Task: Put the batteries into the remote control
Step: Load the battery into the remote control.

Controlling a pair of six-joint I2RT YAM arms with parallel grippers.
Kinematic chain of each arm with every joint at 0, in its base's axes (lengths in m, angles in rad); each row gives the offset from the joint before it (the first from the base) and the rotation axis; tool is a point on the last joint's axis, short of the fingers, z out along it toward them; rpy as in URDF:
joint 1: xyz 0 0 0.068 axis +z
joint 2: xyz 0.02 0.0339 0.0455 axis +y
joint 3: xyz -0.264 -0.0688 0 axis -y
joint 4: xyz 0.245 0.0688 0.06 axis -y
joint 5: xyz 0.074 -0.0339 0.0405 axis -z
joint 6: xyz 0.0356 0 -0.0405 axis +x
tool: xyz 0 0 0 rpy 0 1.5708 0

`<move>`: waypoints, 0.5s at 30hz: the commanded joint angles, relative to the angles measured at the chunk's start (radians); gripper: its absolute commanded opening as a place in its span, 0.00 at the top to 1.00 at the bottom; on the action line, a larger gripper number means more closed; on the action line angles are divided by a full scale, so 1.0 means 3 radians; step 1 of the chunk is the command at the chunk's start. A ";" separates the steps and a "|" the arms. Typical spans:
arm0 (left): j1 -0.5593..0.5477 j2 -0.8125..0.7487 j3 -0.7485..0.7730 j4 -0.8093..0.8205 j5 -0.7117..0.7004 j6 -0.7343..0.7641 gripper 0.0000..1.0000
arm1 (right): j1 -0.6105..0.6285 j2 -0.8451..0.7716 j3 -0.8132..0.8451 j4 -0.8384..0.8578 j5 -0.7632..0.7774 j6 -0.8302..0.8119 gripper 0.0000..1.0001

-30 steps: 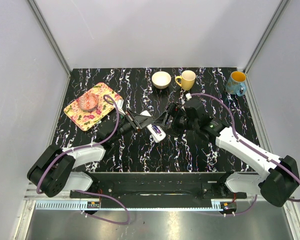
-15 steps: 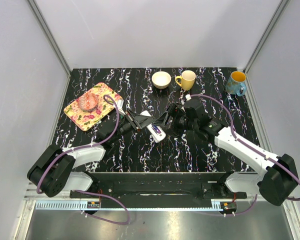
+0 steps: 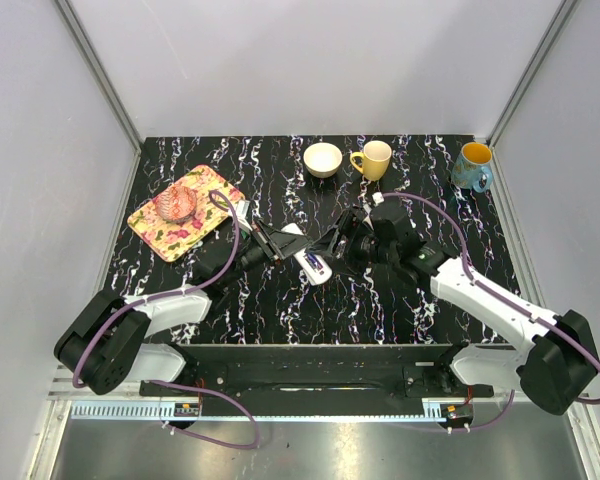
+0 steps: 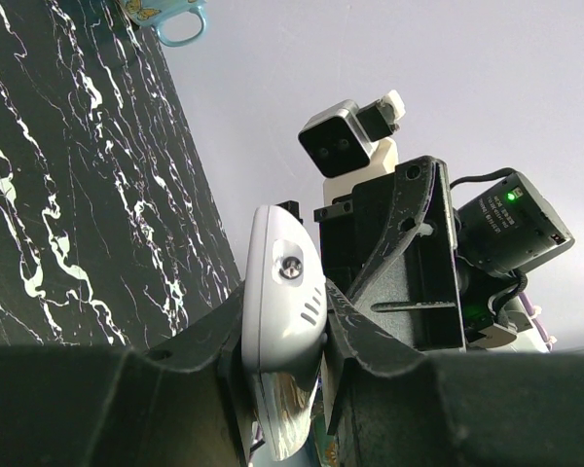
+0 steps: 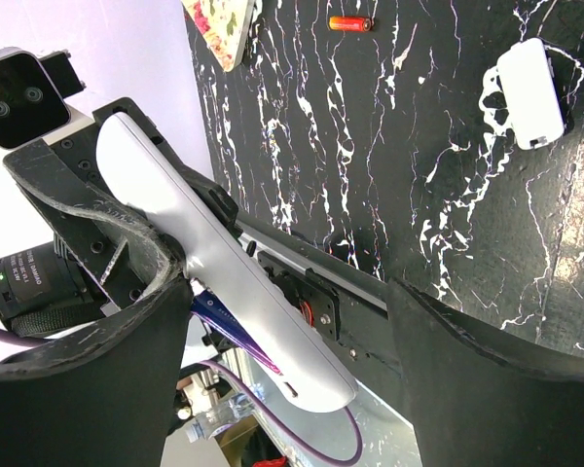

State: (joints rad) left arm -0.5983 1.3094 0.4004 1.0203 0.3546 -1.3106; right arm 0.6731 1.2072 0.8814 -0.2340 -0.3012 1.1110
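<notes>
While a red-orange battery and a small white rounded piece, probably the compartment cover, are lying loose on the bench over toward the left, the loading is looking only partly done. The left hand is clamping the remote control by one end and holding it raised off the bench near the middle, slanting toward the other arm. A purple-blue cylinder is showing along the remote control's lower side in the right wrist view. I am taking it for a battery sitting in the open bay, though I cannot tell whether it is fully seated. The right hand is hanging just beside the remote control with its jaws spread wide, gripping nothing, one finger close against the casing. By my reckoning, the loose battery is waiting to be fetched and pressed in, and the cover is waiting to be snapped on afterwards.
</notes>
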 commanded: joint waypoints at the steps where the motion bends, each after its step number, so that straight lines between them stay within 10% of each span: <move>1: 0.0000 -0.0182 0.0220 0.0368 -0.0052 -0.0039 1.00 | -0.0030 -0.0081 -0.0105 -0.0099 -0.0003 -0.0027 0.16; 15: 0.0005 -0.0279 0.0276 0.0306 -0.0098 -0.0049 1.00 | -0.0025 -0.0153 -0.0218 -0.0104 0.0002 -0.0037 0.16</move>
State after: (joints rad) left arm -0.6041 1.2812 0.4110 0.9779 0.3553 -1.3067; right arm 0.6720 1.1736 0.8444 -0.1978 -0.3012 1.1217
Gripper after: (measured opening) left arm 0.306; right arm 0.843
